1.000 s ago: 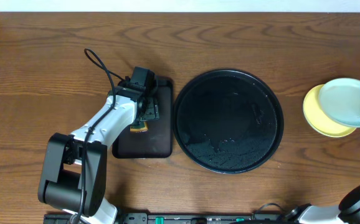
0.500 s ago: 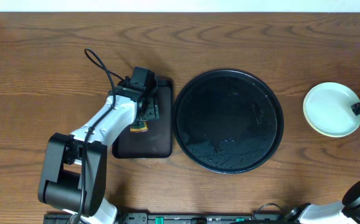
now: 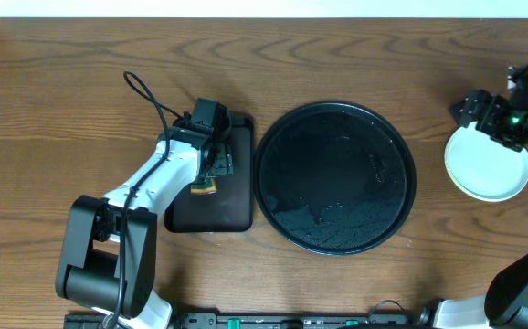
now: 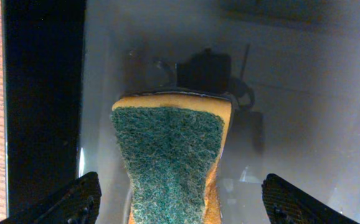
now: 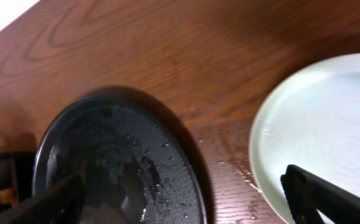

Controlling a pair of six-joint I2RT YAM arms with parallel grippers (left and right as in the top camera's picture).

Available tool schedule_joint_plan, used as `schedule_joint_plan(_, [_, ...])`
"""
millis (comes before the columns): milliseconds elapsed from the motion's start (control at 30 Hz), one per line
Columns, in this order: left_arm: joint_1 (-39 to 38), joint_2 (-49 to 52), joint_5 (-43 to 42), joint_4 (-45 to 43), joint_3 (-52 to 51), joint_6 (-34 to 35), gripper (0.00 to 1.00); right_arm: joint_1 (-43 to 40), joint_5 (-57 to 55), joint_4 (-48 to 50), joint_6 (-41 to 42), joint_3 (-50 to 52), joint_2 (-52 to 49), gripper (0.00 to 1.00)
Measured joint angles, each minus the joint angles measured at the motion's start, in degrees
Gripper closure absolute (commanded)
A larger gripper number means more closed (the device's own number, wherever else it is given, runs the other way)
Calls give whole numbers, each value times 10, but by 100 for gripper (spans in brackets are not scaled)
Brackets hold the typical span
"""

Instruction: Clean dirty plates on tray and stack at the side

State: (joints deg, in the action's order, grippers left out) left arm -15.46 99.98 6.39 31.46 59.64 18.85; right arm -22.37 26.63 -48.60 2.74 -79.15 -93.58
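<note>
The round black tray (image 3: 335,178) lies mid-table, wet with droplets, and no plate is on it; its rim also shows in the right wrist view (image 5: 186,168). A stack of plates (image 3: 488,164) sits on the wood to its right, topped by a pale mint plate (image 5: 329,124) with no smear showing. My right gripper (image 3: 480,111) hovers over the stack's far edge, open and holding nothing (image 5: 180,205). My left gripper (image 3: 214,167) is open over the small tray, with the green-faced sponge (image 4: 170,162) lying loose between its fingers (image 4: 74,202).
The small rectangular black tray (image 3: 237,206) holding the sponge sits just left of the round tray. A black cable (image 3: 145,96) loops over the table behind the left arm. Water drops wet the wood (image 5: 230,165) between tray and stack.
My right gripper opened and let the mint plate down onto the stack, then pulled away toward the far side. The left arm and sponge have not moved.
</note>
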Motion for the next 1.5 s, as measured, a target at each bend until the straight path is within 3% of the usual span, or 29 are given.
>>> schedule_joint_plan(900, [0,0,0,0,0,0,17,11,-1,0,-3,1,11,1])
schedule_joint_plan(1100, [0,0,0,0,0,0,17,37,-6,0,-3,2,132,1])
schedule_joint_plan(1500, [0,0,0,0,0,0,16,205,-108,14,-81,10,436,1])
